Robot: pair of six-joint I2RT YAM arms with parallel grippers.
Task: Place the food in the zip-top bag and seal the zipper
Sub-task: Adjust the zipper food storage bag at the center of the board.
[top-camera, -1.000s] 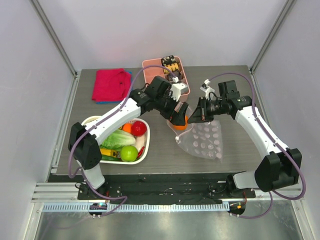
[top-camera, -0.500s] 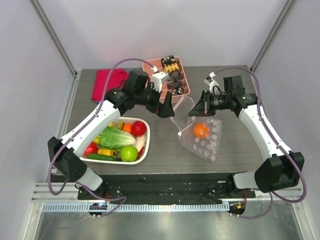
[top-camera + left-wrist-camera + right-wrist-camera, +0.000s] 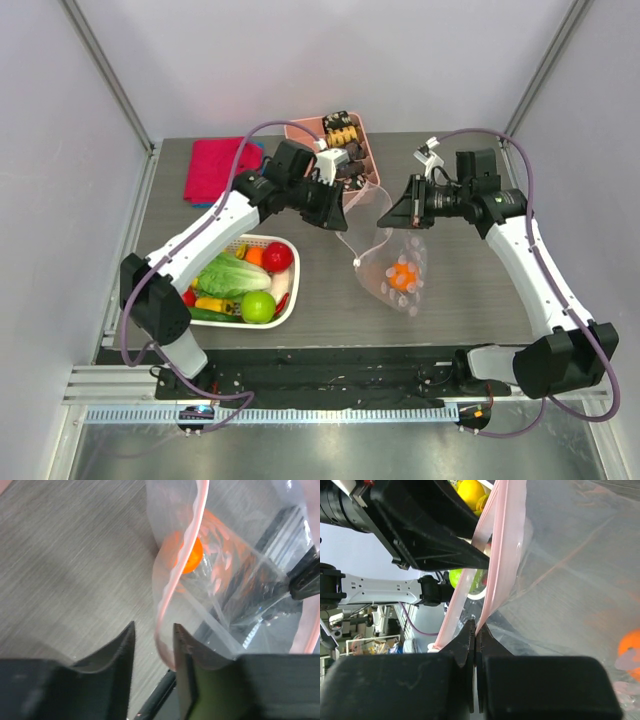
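Observation:
The clear dotted zip-top bag (image 3: 420, 250) hangs from my right gripper (image 3: 386, 217), which is shut on one side of its pink zipper (image 3: 505, 545). An orange (image 3: 403, 275) lies inside the bag near its bottom, also visible in the left wrist view as the orange (image 3: 187, 555). My left gripper (image 3: 340, 218) is at the bag's mouth. Its jaws stand a little apart, with the other zipper lip (image 3: 192, 525) looping between them against the right finger. More food sits in the white basket (image 3: 290, 300): lettuce (image 3: 228, 275), a green apple (image 3: 258, 306) and a red fruit (image 3: 277, 257).
A pink compartment tray (image 3: 300, 140) with small dark and yellow snacks stands at the back, just behind the left gripper. A red cloth (image 3: 215, 170) lies at the back left. The basket fills the near left.
The orange went from the left gripper into the bag and sank to its bottom. The left gripper drew back, then returned to the bag's mouth with its jaws much narrower. The right gripper raised the bag.

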